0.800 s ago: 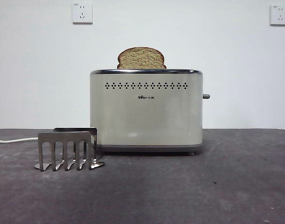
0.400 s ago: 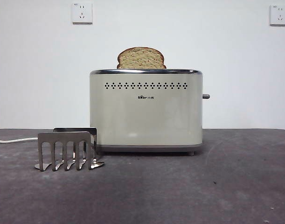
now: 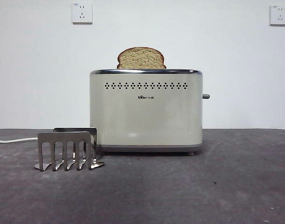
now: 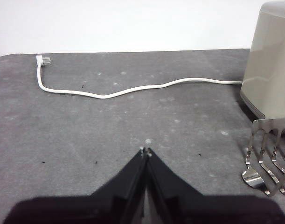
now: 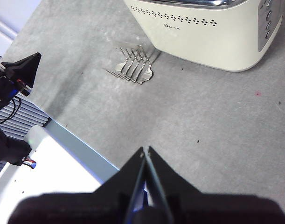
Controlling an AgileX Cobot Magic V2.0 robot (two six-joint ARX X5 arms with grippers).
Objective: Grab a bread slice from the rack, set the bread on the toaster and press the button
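The slice of bread (image 3: 141,58) stands upright in the toaster's top, its domed upper part showing above the chrome rim. The cream toaster (image 3: 146,109) stands at the table's middle; it also shows in the left wrist view (image 4: 269,60) and the right wrist view (image 5: 207,32). The grey button (image 3: 206,96) sticks out from its right end. The silver rack (image 3: 67,150) stands bare at the toaster's front left corner, also in the left wrist view (image 4: 270,156) and the right wrist view (image 5: 133,65). My left gripper (image 4: 145,151) is shut and empty over the table left of the rack. My right gripper (image 5: 145,150) is shut and empty, raised over the table in front of the toaster.
A white power cord (image 4: 128,88) runs from the toaster across the grey table to a plug (image 4: 41,59). Two white wall sockets (image 3: 82,12) are on the back wall. The table's edge and other equipment (image 5: 16,74) show in the right wrist view.
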